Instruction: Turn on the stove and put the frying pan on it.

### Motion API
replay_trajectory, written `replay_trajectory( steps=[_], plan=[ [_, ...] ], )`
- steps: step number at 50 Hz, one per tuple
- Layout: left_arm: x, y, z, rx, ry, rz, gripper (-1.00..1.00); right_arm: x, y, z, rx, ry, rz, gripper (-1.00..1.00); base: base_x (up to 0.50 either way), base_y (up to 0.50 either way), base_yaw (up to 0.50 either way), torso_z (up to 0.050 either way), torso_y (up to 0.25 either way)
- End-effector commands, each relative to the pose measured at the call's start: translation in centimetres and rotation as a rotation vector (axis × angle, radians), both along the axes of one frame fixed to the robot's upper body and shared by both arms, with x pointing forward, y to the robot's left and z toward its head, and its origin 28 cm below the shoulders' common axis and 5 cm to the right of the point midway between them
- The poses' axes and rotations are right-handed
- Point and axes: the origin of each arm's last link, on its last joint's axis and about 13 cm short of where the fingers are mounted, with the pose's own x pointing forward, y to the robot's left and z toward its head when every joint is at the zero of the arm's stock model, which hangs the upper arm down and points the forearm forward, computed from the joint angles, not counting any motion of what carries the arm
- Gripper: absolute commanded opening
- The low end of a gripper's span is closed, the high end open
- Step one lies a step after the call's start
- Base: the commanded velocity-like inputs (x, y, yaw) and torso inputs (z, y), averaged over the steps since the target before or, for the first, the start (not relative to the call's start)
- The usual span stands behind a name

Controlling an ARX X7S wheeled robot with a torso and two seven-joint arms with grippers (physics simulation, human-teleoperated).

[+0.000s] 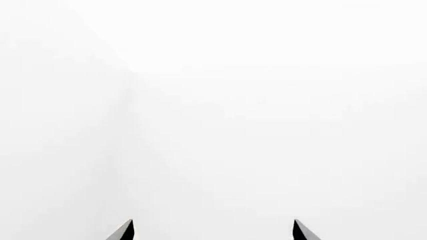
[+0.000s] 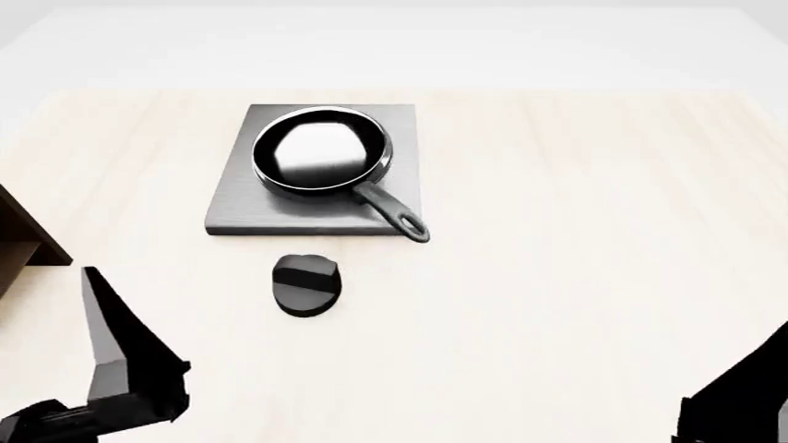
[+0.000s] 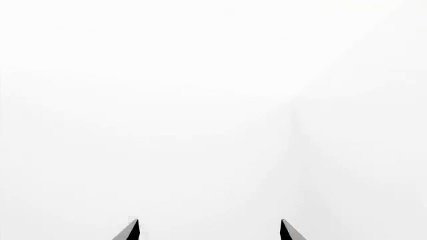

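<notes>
**Pan sitting on stove, both grippers empty and clear of it**

Head view: the stove (image 2: 246, 208) is a flat dark-grey slab lying on the light wood table (image 2: 591, 231), left of centre. The frying pan (image 2: 323, 152) sits on top of the slab, toward its far half; the bowl is fully within the slab outline. The glossy inside shows a bright white reflection. The handle (image 2: 391, 210) runs diagonally toward the near-right corner of the slab, and the end with the hole overhangs the slab's near edge.

The knob (image 2: 305, 285), a round black one, stands on the table just in front of the stove's near edge, apart from the slab. A raised ridge crosses its top. Can't read an on/off position from this angle.

Brown wooden shelf (image 2: 25, 235): a corner pokes in at the left edge, well apart from the stove.

The left gripper (image 1: 213, 231) has its fingers spread wide with nothing between them; the left wrist view shows only the two tips against blank white. In the head view the left arm is low at the near-left corner, well apart from knob and pan.

The right gripper (image 3: 210, 231) is the same: tips apart, nothing held, white background. Only a dark piece of the right arm shows at the near-right corner of the head view.
</notes>
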Motion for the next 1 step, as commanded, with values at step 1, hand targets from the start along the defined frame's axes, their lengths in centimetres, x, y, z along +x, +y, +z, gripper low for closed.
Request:
replay_trajectory(
  steps=[1],
  plan=[
    [-0.48,0.63,0.21,-0.025,-0.114,0.013,1.0,-1.35,-1.17,0.7,-0.027,-0.184,-0.061,1.0,0.0,0.0,0.0,0.0,0.0]
  ],
)
